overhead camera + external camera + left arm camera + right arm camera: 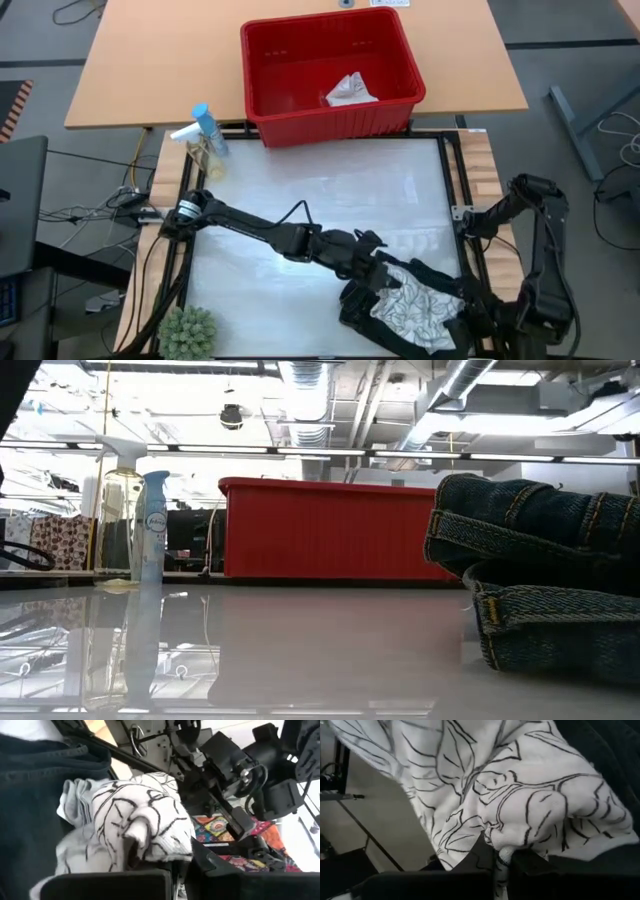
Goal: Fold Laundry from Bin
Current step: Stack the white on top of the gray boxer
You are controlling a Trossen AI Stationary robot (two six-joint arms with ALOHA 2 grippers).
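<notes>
Left gripper [385, 272] and right gripper [502, 862] apparently pinching leaf-patterned cloth [415, 308]

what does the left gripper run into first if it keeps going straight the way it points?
The leaf-patterned cloth, already bunched at the left gripper. Past it, probably the right arm's hardware, though depth is unclear.

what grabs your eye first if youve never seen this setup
The red bin at the table's far edge, with one small whitish cloth inside. Then, at the near right edge, the leaf-patterned cloth on the dark garment, pinched by the left claw and right claw.
</notes>
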